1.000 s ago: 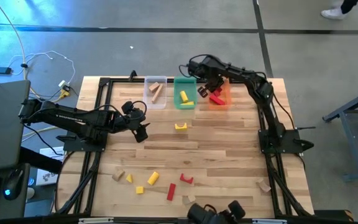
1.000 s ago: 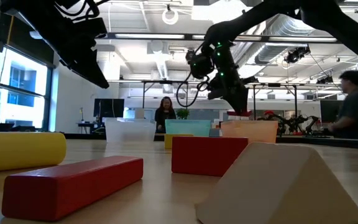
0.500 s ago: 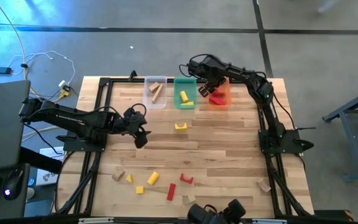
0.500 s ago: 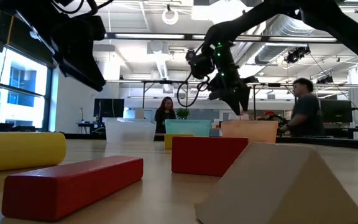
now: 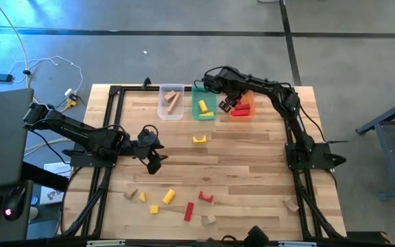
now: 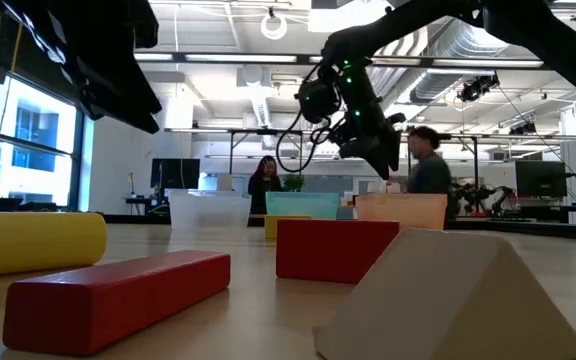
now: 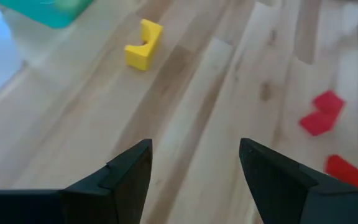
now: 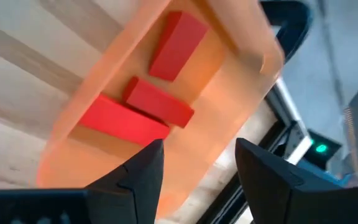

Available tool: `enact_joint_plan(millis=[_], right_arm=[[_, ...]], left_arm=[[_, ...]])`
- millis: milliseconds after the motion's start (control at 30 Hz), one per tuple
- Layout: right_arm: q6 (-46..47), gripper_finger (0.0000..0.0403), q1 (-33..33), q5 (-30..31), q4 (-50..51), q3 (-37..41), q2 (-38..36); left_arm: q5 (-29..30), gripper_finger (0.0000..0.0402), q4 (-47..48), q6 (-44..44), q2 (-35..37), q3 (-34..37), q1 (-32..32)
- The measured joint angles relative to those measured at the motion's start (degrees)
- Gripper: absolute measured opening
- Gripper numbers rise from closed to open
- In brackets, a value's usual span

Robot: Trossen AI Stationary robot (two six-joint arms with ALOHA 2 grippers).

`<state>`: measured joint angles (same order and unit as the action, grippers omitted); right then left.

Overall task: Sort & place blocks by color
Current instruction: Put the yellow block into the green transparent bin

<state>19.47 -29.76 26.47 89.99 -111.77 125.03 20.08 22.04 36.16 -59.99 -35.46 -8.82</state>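
A: Checking the right gripper (image 5: 226,104) first — hovering over the orange bin (image 5: 247,112) at the far edge of the worktop (image 5: 252,158), jaws standing apart, holding nothing. Counting 3 red blocks (image 8: 143,109) lying inside that bin in the wrist view.

B: Noting the left gripper (image 5: 153,162) too — hanging over bare wood near the worktop's middle, jaws partly open and empty. Seeing the yellow arch (image 5: 199,139) lying loose just short of the green bin (image 5: 204,109), which is holding 2 yellow pieces (image 5: 204,110). Spotting tan pieces (image 5: 173,100) in the clear bin (image 5: 171,110).

A: Leaving roughly 9 loose blocks (image 5: 169,196) scattered along the near edge — red, yellow, tan, some almost touching.

B: Worrying about that cluster: closing on 1 piece risking a nudge to its neighbour, or pinching 2 at once.

A: Also watching the right arm's exit — likely clipping the bin wall and shifting the light bin if pulling sideways rather than rising. Mixing colours being the other hazard, with the 3 bins sitting side by side.
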Motion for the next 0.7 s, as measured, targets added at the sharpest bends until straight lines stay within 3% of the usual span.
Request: enact_joint_plan(millis=[233, 700], right_arm=[[3.7, 0.0181, 4.3, 4.8, -0.4, 0.0, -2.9], [11.2, 0.0181, 11.8, 3.1, -0.6, 0.0, -8.3]], left_arm=[[0.0, 0.0226, 1.0, 3.7, 0.0, -3.0, -4.3], [3.2, 0.0226, 0.7, 7.6, 0.0, -6.1, -10.6]])
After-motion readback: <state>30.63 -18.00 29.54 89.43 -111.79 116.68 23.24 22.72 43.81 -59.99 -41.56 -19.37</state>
